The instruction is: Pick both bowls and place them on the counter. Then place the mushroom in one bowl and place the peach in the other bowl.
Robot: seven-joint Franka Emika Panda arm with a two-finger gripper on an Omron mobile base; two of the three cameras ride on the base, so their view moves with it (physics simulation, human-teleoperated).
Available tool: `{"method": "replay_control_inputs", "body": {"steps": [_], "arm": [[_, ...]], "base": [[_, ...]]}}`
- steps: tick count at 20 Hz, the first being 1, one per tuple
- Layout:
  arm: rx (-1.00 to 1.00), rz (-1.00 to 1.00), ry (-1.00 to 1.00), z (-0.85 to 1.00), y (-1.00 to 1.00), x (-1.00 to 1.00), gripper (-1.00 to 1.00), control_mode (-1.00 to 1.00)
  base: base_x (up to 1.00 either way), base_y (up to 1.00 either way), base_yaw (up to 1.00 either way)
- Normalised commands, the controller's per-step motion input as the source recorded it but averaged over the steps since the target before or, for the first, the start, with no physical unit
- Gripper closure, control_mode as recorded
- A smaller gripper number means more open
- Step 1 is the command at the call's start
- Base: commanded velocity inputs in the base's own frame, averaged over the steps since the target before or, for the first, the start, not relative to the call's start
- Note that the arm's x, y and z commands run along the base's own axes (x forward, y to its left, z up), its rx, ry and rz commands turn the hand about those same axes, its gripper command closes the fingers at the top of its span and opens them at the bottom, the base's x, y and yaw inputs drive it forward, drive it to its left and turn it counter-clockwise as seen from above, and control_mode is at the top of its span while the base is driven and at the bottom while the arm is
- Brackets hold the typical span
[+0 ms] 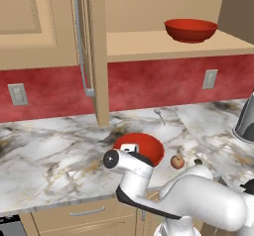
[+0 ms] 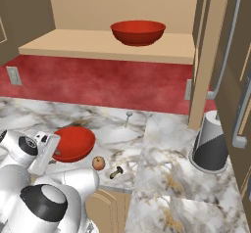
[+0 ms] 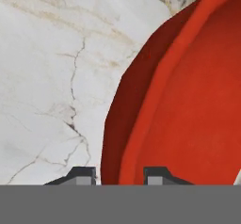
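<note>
Red bowl (image 3: 188,100) on the marble table (image 1: 49,150).
My jaws straddle its rim, slightly parted; peach (image 1: 177,161) sits just beyond.

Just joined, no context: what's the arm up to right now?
It's mid bowl-moving. One red bowl sits on the marble counter, and the hand is at its rim, fingertips straddling the rim; whether it is gripping or letting go I can't tell. The second red bowl is on the wooden shelf. The peach and mushroom lie on the counter beside the first bowl, neither in a bowl yet.
</note>
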Motion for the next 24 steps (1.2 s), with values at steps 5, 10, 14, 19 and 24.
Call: {"method": "replay_control_inputs", "body": {"steps": [5, 10, 14, 19, 24], "arm": [[0.02, -0.02, -0.02, 0.19, -0.14, -0.32, -1.00, -1.00], [0.00, -0.03, -0.04, 0.56, -0.18, -0.34, -1.00, -1.00], [0.01, -0.06, 0.00, 0.66, -0.45, -0.05, -1.00, -1.00], [0.00, -0.15, 0.00, 0.72, -0.48, 0.00, -1.00, -1.00], [0.05, -0.30, -0.03, 0.72, -0.29, -0.01, -1.00, -1.00]], "base": [[0.00, 0.00, 0.00], [0.00, 0.00, 0.00], [0.00, 0.00, 0.00], [0.00, 0.00, 0.00], [0.00, 0.00, 0.00]]}}
